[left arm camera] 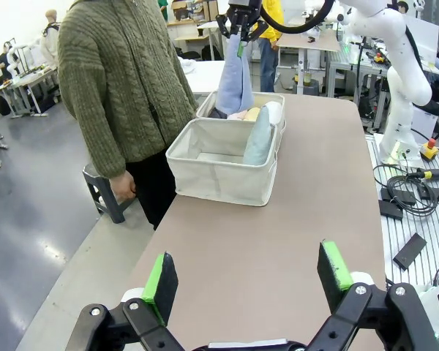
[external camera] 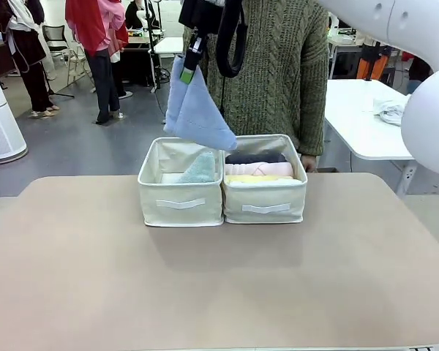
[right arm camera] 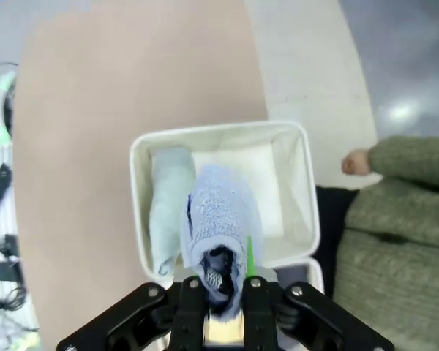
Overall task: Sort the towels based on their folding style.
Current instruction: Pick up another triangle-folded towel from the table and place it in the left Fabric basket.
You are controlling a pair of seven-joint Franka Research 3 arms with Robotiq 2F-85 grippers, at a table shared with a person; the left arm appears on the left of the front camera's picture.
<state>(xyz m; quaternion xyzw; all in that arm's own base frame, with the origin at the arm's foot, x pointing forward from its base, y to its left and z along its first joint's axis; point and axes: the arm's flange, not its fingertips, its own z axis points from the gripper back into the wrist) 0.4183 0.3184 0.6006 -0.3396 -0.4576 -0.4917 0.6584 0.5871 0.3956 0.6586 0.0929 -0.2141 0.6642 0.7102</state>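
Note:
My right gripper (external camera: 188,72) hangs above the two beige bins, shut on the tip of a periwinkle blue cone-folded towel (external camera: 194,110) that dangles over the left bin (external camera: 180,202). Seen from the right wrist, the blue towel (right arm camera: 219,219) hangs straight over that bin (right arm camera: 293,183). A pale teal cone towel (external camera: 200,170) leans inside the left bin. The right bin (external camera: 265,208) holds rolled towels: dark grey (external camera: 254,156), pink (external camera: 260,169) and yellow (external camera: 260,179). My left gripper (left arm camera: 247,281) is open over the bare table, far from the bins.
A person in a green knit sweater (external camera: 282,66) stands behind the bins, one hand (right arm camera: 356,161) hanging beside the left bin. The tan tabletop (external camera: 205,285) in front of the bins is free. Other tables and people are farther off.

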